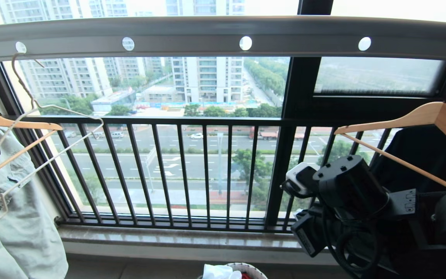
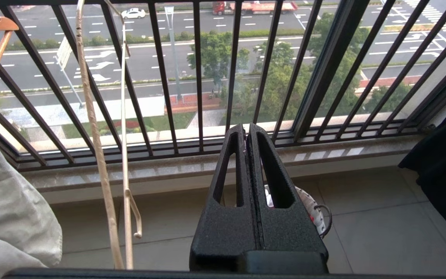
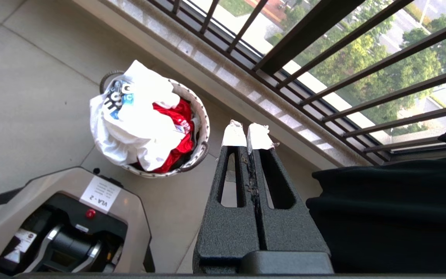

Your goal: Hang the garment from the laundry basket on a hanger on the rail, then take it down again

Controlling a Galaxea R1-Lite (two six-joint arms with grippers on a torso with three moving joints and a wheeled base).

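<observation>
Grey tiled floor [image 3: 33,97] before you; barred window railing [image 1: 207,170] blocks ahead; left gripper [image 2: 246,130] and right gripper [image 3: 246,133] are both closed, empty.

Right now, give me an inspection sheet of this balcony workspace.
Surface: pale tiled floor, stone sill under the window.
Job's things: white T-shirt heaped in the laundry basket on the floor; cream wire hanger hooked in a hole of the rail, bare.
Clutter: red cloth in the basket; pale green garment on a wooden hanger; dark garment on another wooden hanger.
Grippers: left gripper shut, empty, beside the wire hanger; right gripper shut, empty, above the floor by the basket.
Cables: black cable looped on the right arm.
Surroundings: black window railing, street below.
</observation>
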